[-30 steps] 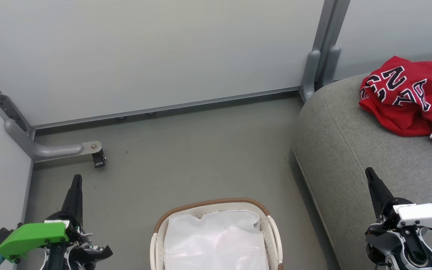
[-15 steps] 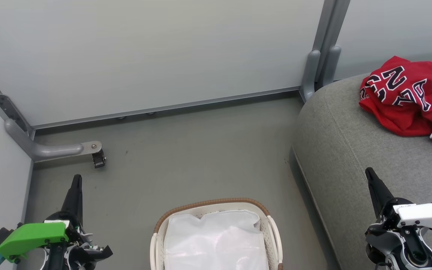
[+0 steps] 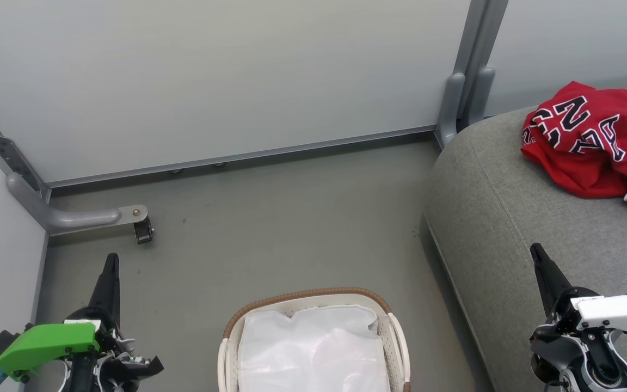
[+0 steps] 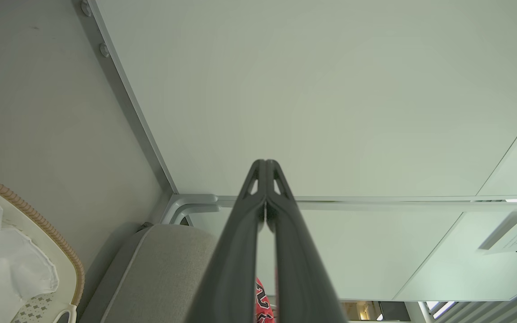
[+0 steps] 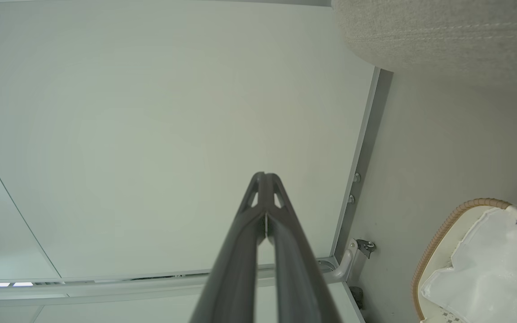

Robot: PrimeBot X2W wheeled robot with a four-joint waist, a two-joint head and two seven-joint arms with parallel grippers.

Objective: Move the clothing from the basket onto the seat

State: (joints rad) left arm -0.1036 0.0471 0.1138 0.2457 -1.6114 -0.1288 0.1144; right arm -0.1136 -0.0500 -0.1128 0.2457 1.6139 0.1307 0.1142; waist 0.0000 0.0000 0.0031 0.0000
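Dull grey floor [image 3: 270,228] all round the basket [image 3: 305,295], flecked with a few dark specks beyond its far rim. Behind the basket, pale matt wall panels [image 3: 210,81] closing off the room. At their foot, a grey metal bracket with a small caster [image 3: 142,228] to the basket's far left and a grey upright post [image 3: 468,81] to its far right. Just right of the basket, the big light-grey seat [image 3: 509,218], rounded at the corner and seamed, cut off by the right and bottom edges. Red clothing [image 3: 591,141] crumpled on the seat's far part, well apart from the basket, its right side cropped by the frame. Black white-edged letters across it, possibly an N and an A, too folded to read with any certainty. White trim at one hem. Inside the basket, a rumpled white liner [image 3: 313,348]. Brown woven-look rim along the basket's far side, near half lost below the bottom edge. Left gripper [image 3: 111,260] to the left of the basket, green housing behind it, jaws pressed together with tips meeting in the left wrist view. A sliver of the red cloth far off between the finger shanks there, not gripped. Right gripper [image 3: 535,250] to the right of the basket, in front of the seat's near part, white housing behind it, jaws likewise together at the tips.
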